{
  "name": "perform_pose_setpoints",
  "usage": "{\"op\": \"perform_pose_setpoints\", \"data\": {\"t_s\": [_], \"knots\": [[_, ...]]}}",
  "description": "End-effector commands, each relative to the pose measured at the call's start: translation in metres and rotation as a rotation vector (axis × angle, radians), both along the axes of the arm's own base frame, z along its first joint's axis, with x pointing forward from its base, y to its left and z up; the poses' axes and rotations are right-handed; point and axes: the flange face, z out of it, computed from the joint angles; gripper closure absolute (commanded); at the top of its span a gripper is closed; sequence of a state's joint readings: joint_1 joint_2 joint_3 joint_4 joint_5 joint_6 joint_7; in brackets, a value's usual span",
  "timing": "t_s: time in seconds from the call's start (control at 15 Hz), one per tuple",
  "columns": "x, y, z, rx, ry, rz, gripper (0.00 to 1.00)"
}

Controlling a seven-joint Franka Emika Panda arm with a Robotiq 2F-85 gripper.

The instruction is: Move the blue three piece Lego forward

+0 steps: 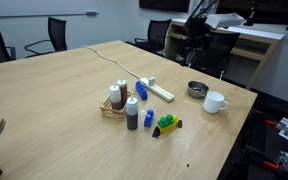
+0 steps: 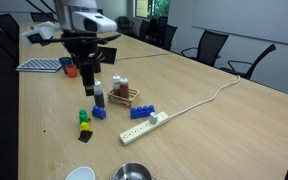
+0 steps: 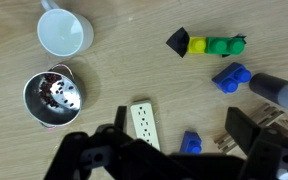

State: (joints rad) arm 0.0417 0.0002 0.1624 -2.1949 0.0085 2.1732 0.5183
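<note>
Pale wood runs the length of this meeting room's tabletop [image 1: 44, 100], with office chairs [image 1: 54, 35] along its edges. The clutter is gathered around the middle, nearer one long edge.

Reading the wrist view left to right, you have a white mug [image 3: 64, 33] and a metal bowl [image 3: 54, 97], then the power strip [image 3: 144, 122]. Next is your target, the blue three piece Lego [image 3: 191, 142], just beside the strip and partly hidden behind your fingers [image 3: 259, 145]. They hang spread wide and empty above the tabletop. Further right lie a green-and-yellow piece [image 3: 219, 45], a stubby blue block [image 3: 231, 77] and a bottle [image 3: 279, 90].

Your main risk is closing on the stubby block instead, since both are blue and lie near each other. If you come down skewed, one finger could catch the power strip and drag it along. The wooden rack [image 2: 122, 95] of bottles also stands close, so a wide sweep forward could tip them.
</note>
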Motion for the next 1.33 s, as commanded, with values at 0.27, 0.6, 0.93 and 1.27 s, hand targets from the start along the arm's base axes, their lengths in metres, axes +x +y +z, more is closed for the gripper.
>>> {"op": "perform_pose_setpoints", "data": {"t_s": [0.27,0.6,0.93,1.27], "knots": [[0.006,0.001,0.005,0.004,-0.013,-0.006,0.00],[0.024,0.001,-0.009,0.012,-0.022,-0.058,0.00],[0.083,-0.004,-0.051,0.050,-0.062,-0.144,0.00],[0.140,-0.001,-0.093,0.056,-0.056,-0.194,0.00]]}}
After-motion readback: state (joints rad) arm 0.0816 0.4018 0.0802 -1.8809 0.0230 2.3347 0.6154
